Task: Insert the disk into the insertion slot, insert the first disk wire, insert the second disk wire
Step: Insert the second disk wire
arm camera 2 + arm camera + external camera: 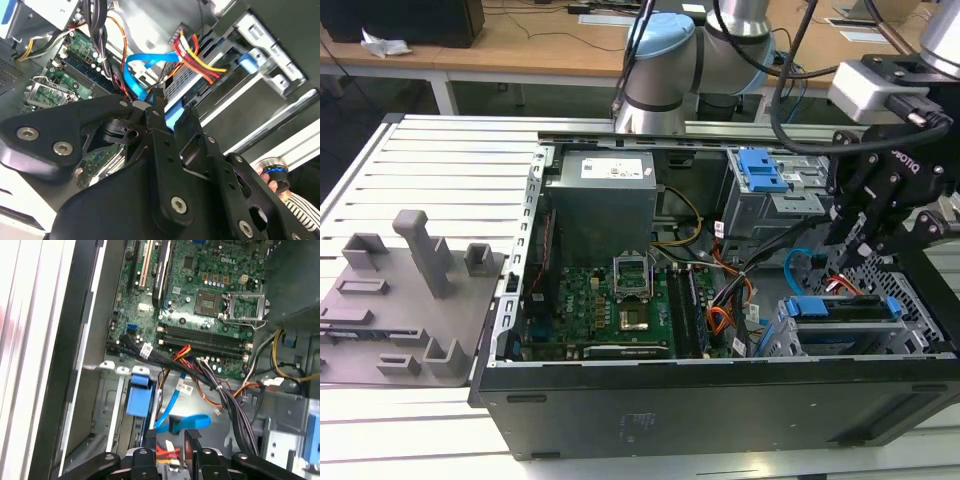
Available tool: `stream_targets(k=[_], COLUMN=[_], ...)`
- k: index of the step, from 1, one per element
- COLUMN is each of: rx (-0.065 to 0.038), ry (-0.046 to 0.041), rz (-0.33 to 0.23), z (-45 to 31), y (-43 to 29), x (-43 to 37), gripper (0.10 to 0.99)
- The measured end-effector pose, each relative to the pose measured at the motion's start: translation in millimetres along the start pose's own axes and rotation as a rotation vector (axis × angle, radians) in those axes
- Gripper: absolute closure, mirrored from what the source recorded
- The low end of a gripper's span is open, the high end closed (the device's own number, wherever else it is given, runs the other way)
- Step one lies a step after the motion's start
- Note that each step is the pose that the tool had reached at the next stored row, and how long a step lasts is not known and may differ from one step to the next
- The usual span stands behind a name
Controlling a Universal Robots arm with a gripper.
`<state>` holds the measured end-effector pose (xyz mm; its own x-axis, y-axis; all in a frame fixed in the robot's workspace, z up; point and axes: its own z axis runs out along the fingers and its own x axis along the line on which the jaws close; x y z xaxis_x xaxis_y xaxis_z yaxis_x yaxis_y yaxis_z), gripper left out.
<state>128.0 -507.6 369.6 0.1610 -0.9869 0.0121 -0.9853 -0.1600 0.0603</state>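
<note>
Hanging over the drive corner of the open PC case (pixel 720 405), the gripper (pixel 168 445) sits low, just above the insertion slot (pixel 782 338). Jaws part open with a narrow gap. Blue plastic and coloured wires show through the gap in both wrist views, and nothing is clearly pinched. The disk (pixel 845 307) is already in the slot, standing on edge, its blue carrier edge showing along the top of the cage in the exterior view. The second disk wire (pixel 192 420) loops just by the gripper's tips and rises toward the wire tangle near the motherboard (pixel 610 300). Can't tell if its plug is seated. A red-yellow wire bundle (pixel 200 62) lies across the disk's end, plug state unclear.

Surface: the case lies on its side, open face up, on a ribbed aluminium table (pixel 450 150). On the exterior view's left, right beside the case, is a grey fixture plate (pixel 400 300) with several upright blocks. Inside the case, a grey power supply (pixel 600 200) sits at the back, with a taller grey bay (pixel 760 185) with a blue latch next to it.

Room: the robot arm base (pixel 660 60) stands behind the case, with wooden desks (pixel 520 45) farther back and a crumpled white scrap (pixel 382 43) on one of them. A person's hand (pixel 267 177) with a striped sleeve shows beyond the case edge in the second wrist view.
</note>
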Motion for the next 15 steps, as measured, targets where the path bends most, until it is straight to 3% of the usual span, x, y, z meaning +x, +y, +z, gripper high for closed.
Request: stream_targets(k=[7,9,15], rx=[-0.002,-0.002,-0.002], ry=[0.0045,0.004,0.0042], rz=[0.047,0.051,0.051], z=[8.3,10.5,11.6], y=[4.9,10.4,10.5], x=[-1.0,-1.9,-2.0], gripper=[0.725,0.725,0.725])
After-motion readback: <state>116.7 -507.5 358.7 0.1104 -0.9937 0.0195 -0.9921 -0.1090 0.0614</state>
